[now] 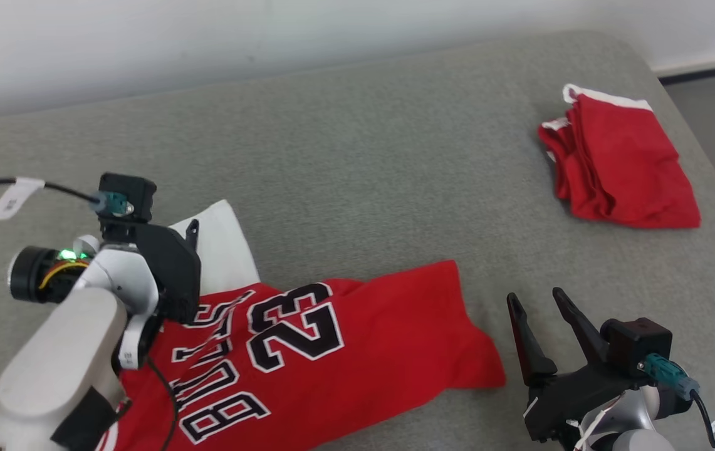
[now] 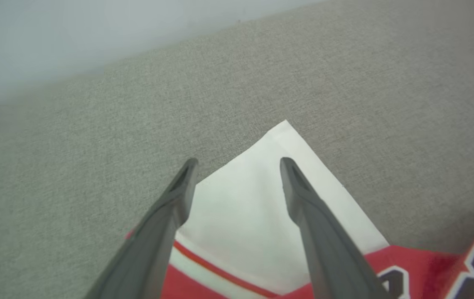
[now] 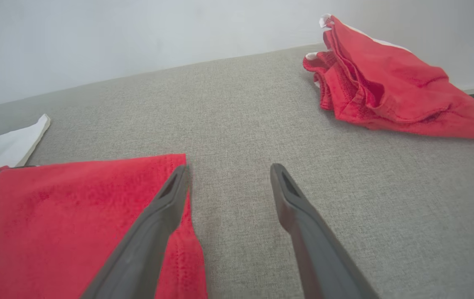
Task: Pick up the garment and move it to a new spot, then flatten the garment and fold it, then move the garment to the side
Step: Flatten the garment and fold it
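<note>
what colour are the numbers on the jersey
The numbers are black, edged white; head view best.

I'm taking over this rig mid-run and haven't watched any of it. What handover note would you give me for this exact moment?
Left gripper: open, holding nothing, fingers over the white panel of the jersey.
Right gripper: open, holding nothing, just beside the jersey's right edge.
Jersey: red, number 23, lying spread on the gray surface near the robot, its right edge rumpled.
Second red garment: bunched at the far right, apart from both grippers.
Done: the jersey appears laid out.
Left: smooth it, fold it, move it aside.
</note>
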You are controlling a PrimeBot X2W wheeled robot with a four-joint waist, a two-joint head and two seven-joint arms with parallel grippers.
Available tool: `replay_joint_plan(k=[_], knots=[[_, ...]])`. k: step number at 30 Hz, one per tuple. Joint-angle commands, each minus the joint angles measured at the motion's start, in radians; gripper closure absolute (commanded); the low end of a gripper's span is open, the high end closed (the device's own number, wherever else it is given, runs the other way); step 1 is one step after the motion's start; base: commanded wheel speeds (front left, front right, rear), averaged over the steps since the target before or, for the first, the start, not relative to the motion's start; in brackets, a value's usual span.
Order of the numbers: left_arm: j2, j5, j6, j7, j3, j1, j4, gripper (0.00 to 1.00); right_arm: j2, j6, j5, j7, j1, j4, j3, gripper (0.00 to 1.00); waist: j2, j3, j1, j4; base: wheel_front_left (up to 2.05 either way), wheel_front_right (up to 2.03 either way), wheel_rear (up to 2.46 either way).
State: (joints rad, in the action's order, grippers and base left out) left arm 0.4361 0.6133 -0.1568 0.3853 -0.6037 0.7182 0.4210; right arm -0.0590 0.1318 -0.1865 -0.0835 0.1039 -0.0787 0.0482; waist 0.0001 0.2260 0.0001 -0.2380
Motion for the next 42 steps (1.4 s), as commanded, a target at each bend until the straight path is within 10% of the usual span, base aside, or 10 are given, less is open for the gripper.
replay_joint_plan(k=[1, 11, 12, 13, 14, 34, 42], knots=[[0.001, -0.007, 0.008, 0.017, -0.004, 0.028, 0.030, 0.00, 0.004, -0.002, -0.008, 0.010, 0.015, -0.002, 0.003, 0.00, -0.0001, 0.071, -0.0001, -0.087, 0.00, 0.00, 0.00], [-0.017, 0.029, 0.003, 0.145, -0.018, 0.090, 0.201, 0.00, 0.008, -0.002, -0.017, 0.042, 0.022, -0.031, 0.002, 0.00, -0.0001, 0.096, -0.0001, -0.145, 0.00, 0.00, 0.00], [-0.021, 0.033, 0.009, 0.145, -0.019, 0.085, 0.205, 0.60, 0.009, -0.002, -0.017, 0.043, 0.024, -0.033, 0.004, 0.00, -0.0001, 0.096, -0.0001, -0.146, 0.00, 0.00, 0.00], [-0.021, 0.033, 0.009, 0.145, -0.019, 0.085, 0.205, 0.60, 0.009, -0.002, -0.017, 0.043, 0.024, -0.033, 0.004, 0.00, -0.0001, 0.096, -0.0001, -0.146, 0.00, 0.00, 0.00], [-0.024, 0.040, 0.013, 0.137, -0.016, 0.084, 0.207, 1.00, 0.009, -0.002, -0.016, 0.043, 0.026, -0.034, 0.005, 0.00, -0.0001, 0.095, -0.0001, -0.146, 0.00, 0.00, 0.00], [-0.029, 0.139, 0.057, -0.185, 0.169, 0.183, 0.041, 1.00, 0.009, -0.002, 0.003, 0.038, 0.016, -0.027, -0.015, 0.00, -0.0001, 0.015, -0.0001, -0.074, 0.00, 0.00, 0.00], [0.053, 0.152, -0.043, -0.168, 0.232, 0.081, -0.065, 1.00, 0.009, -0.002, -0.007, 0.035, 0.014, -0.029, 0.000, 0.00, -0.0001, -0.019, -0.0001, -0.040, 0.00, 0.00, 0.00]])
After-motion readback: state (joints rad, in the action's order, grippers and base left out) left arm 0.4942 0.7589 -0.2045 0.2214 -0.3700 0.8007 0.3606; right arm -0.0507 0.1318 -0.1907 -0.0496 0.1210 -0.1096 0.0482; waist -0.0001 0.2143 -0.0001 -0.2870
